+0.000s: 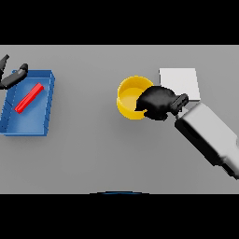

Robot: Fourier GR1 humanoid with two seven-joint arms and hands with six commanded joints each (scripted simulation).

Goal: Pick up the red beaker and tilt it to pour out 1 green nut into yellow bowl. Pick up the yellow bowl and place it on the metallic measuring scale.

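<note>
Presently the yellow bowl (128, 97) sits upright on the grey surface (93, 149), mouth up, just left of the pale square scale (179, 80); the right robot hand (156, 101) has its fingers curled over the bowl's right rim, gripping it. Far left, the red beaker (29, 98) lies on its side in a blue tray (46, 116), its long axis running diagonally from lower left to upper right. Beside the tray's upper-left corner, the left robot hand (11, 77) hangs with fingers spread apart, holding nothing.

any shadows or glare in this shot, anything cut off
Head view: flat, even light, no glare, no clear cast shadows on the table; the left hand is cut off at the left edge; the right hand hides part of the bowl.
</note>
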